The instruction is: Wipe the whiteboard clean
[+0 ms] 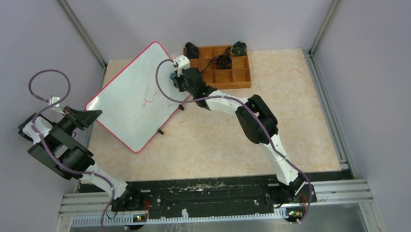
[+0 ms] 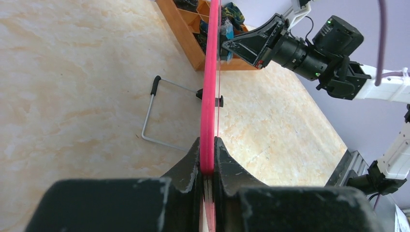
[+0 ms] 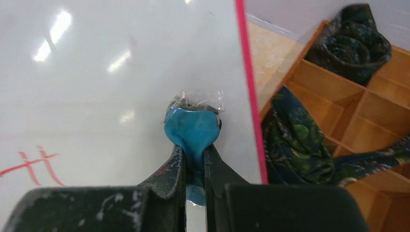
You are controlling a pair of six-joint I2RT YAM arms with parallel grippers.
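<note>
The whiteboard [image 1: 134,95] is white with a thin red rim and lies tilted at the table's back left, with red handwriting [image 1: 153,101] near its right side. My left gripper [image 1: 88,117] is shut on the board's red rim [image 2: 209,111] at its left corner. My right gripper [image 1: 180,80] is shut on a blue eraser [image 3: 192,130] wrapped in clear plastic, pressed against the white surface [image 3: 121,87] near the board's right rim. Red marks [image 3: 34,164] show at the lower left of the right wrist view.
A brown compartmented wooden tray [image 1: 238,75] with dark rolled cloths [image 3: 300,145] stands just right of the board. The board's wire stand [image 2: 157,113] and small black feet [image 1: 161,132] rest on the beige tabletop. Grey walls enclose the table.
</note>
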